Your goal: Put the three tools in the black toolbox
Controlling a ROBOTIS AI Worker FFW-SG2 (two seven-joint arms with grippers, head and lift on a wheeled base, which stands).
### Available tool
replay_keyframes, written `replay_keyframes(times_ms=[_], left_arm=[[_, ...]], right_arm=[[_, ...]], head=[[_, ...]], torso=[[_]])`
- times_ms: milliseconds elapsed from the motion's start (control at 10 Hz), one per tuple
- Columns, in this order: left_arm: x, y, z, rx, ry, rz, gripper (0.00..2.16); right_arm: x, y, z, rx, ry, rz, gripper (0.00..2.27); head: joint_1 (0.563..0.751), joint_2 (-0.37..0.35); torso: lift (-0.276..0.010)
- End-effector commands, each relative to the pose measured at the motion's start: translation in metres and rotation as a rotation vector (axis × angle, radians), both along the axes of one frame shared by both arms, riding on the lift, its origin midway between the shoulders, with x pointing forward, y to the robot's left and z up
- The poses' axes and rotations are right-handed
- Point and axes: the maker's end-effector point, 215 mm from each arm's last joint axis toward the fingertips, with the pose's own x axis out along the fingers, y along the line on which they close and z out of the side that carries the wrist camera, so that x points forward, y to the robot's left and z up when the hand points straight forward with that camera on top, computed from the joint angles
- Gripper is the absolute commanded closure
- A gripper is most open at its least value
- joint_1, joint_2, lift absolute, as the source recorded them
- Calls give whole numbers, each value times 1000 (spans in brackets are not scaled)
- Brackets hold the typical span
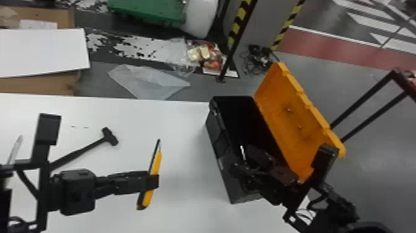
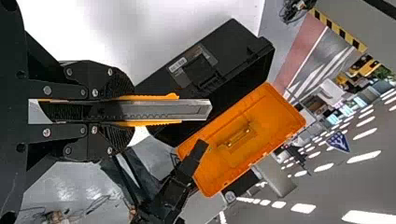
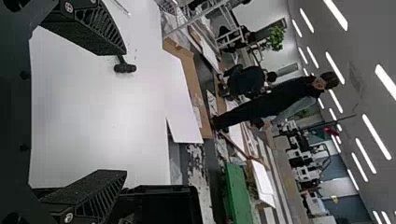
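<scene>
Three tools are in sight around a white worktop (image 1: pixel 185 133): a utility knife (image 1: pixel 157 161), a hammer (image 1: pixel 109 136) and a slim metal tool (image 1: pixel 15 150). The left gripper (image 1: pixel 153 182) has the knife, its jaws closed on the yellow and black handle. In the head view the knife lies across their tips, one part reaching towards the far edge, the other back towards the robot, and it is held between the hammer and the black toolbox (image 1: pixel 216 139). The hammer rests on the worktop left of the knife, its head turned to the far side and the end of its handle hidden behind the left arm. The slim tool is farther left, only its pale shaft clear; the arm covers the rest. The toolbox stands upright at the right of the worktop, its orange lid (image 1: pixel 288 111) swung open on the right side. The right gripper (image 1: pixel 247 164) is at the box's opening, towards the end nearer the robot, its jaws spread wide with nothing between them. On the far left, past the worktop, a white board (image 1: pixel 43 51) lies on a cardboard box (image 1: pixel 37 86), and a clear plastic sheet (image 1: pixel 145 79) is on the floor nearby.
</scene>
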Motion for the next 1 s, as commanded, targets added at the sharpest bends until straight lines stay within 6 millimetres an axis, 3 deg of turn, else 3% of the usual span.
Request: replay_keyframes(times_ms=[0,400,900], left_arm=[[-10,-9,-7,28,20,-35,1004],[-28,-14,-14,57,50,-62,1004],[-9,-19,-14,92,-53,-17,1004]], right_arm=[[1,5,-9,17,67,31,90],[8,6,-9,33,128,65,90],[6,15,-14,38,230,132,90]], head=[[695,-350],[695,-350],[695,-350]], torso=[[-55],[-55],[-55]])
